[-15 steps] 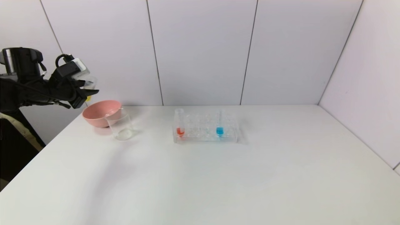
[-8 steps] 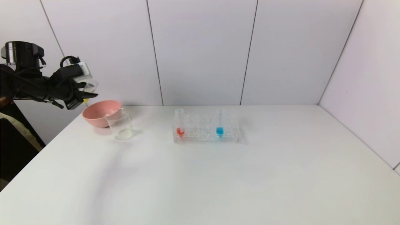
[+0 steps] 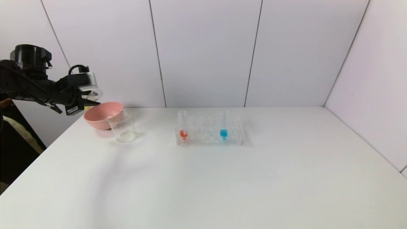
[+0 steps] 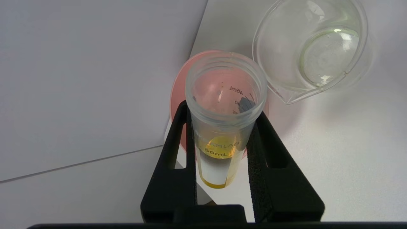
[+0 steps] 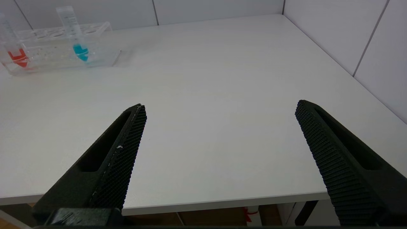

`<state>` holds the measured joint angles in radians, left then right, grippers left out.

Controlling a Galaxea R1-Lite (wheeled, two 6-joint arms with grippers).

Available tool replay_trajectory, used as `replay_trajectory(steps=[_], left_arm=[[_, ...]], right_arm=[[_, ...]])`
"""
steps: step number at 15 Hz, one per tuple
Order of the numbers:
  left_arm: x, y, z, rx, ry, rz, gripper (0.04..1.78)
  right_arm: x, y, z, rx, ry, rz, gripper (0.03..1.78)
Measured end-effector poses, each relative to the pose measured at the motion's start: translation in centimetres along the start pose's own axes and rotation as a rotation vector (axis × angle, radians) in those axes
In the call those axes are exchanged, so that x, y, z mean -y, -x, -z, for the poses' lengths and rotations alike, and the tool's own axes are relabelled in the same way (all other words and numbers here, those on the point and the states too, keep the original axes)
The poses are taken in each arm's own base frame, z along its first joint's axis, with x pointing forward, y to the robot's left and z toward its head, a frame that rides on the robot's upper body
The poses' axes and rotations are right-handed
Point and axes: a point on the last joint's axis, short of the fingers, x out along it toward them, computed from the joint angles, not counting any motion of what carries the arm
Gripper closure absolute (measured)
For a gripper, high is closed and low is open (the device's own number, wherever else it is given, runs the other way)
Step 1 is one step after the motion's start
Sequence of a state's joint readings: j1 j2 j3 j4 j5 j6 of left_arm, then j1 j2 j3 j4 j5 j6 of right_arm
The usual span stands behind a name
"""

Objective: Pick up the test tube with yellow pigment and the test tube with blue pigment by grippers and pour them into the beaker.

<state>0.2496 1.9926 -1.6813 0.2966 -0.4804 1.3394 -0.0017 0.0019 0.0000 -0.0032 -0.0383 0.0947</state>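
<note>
The left gripper (image 3: 90, 101) hangs in the air at the table's ten o'clock corner, above the far-left rim of the pink bowl (image 3: 103, 115). Its two black fingers (image 4: 178, 159) are clamped on the test tube with yellow pigment (image 4: 222, 127), which sits between them with its open mouth toward the bowl (a little yellow liquid pools at its closed end). The beaker (image 3: 123, 128) stands on the table (image 3: 222, 184) touching the bowl at the bowl's four o'clock side. The clear tube rack (image 3: 210, 133) is well apart toward twelve o'clock centre; the test tube with blue pigment (image 3: 224, 127) stands upright in its right part, a red-orange tube (image 3: 183, 125) at its left end. The right gripper (image 5: 219, 127) waits over the near table edge, at about five o'clock, fingers spread wide, holding nothing.
</note>
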Motion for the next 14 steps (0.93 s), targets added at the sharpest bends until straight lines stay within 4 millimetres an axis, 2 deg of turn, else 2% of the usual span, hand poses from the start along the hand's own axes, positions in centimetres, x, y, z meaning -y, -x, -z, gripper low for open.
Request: replay_trajectory(steps=[7, 14], left_arm=[[0.27, -0.97, 0.68, -0.042, -0.035, 0.024, 1.35], [0.13, -1.03, 0.72, -0.090, -0.080, 0.076, 1.35]], right_arm=[[0.00, 0.00, 0.00, 0.000, 0.000, 0.000, 0.10], [0.00, 0.00, 0.00, 0.000, 0.000, 0.000, 0.10]])
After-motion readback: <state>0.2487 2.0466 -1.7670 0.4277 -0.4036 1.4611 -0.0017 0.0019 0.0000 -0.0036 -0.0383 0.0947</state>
